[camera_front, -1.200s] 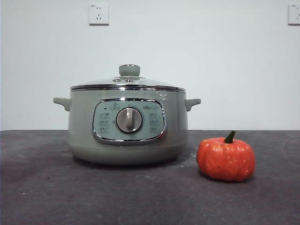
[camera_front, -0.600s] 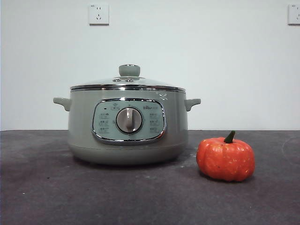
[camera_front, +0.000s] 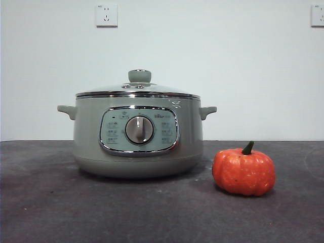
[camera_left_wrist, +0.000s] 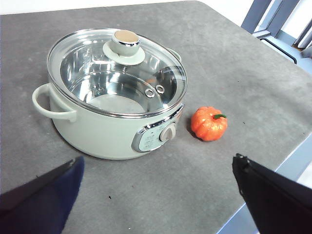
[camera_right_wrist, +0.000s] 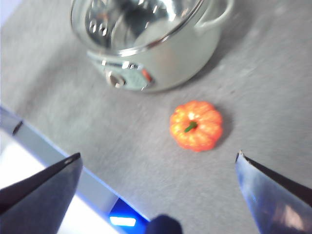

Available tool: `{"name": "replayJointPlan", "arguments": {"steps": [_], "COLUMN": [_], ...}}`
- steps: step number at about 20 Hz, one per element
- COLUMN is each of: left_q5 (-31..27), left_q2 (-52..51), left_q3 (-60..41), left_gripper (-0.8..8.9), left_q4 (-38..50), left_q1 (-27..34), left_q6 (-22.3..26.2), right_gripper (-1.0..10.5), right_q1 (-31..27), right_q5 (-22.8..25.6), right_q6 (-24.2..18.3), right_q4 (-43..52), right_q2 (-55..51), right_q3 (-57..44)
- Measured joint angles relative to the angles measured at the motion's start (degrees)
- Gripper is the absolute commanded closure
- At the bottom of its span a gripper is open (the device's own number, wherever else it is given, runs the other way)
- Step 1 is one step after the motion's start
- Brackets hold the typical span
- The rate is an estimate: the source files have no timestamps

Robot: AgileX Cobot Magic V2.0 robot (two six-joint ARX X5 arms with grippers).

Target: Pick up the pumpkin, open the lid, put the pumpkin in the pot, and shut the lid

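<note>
The sage-green pot (camera_front: pixel 137 134) stands on the dark table with the glass lid (camera_front: pixel 138 90) shut on it, green knob on top. To its right the small orange pumpkin (camera_front: pixel 243 171) rests upright on the table, stem up. In the left wrist view the pot (camera_left_wrist: pixel 105 129), lid (camera_left_wrist: pixel 117 68) and pumpkin (camera_left_wrist: pixel 209 124) lie well ahead of my open left gripper (camera_left_wrist: pixel 158 190). My right gripper (camera_right_wrist: pixel 158 183) hangs open short of the pumpkin (camera_right_wrist: pixel 196 125), with the pot (camera_right_wrist: pixel 161 58) beyond it. Neither gripper shows in the front view.
The grey table (camera_front: pixel 152 212) runs to a front edge (camera_right_wrist: pixel 63 161) close under the right gripper. Two wall sockets (camera_front: pixel 106 15) sit on the white wall behind. A blue-grey frame (camera_left_wrist: pixel 273 24) stands past the table's corner.
</note>
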Motion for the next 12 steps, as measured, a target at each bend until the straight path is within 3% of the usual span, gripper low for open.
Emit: {"name": "replayJointPlan", "arguments": {"steps": [7,12], "left_q5": [0.0,0.0], "left_q2": [0.0,0.0], "left_q3": [0.0,0.0], "left_gripper": [0.01,0.01], "left_q4": [0.0,0.0], "left_q1": [0.0,0.0], "left_q6": [0.0,0.0], "right_gripper": [2.0,2.0], "right_q1": [11.9,15.9], "right_q5": [13.2,18.3], "right_q6": [-0.2,-0.4], "right_q4": [6.1,12.9], "right_q2": [17.7,30.3], "right_q3": [0.0,0.0]}}
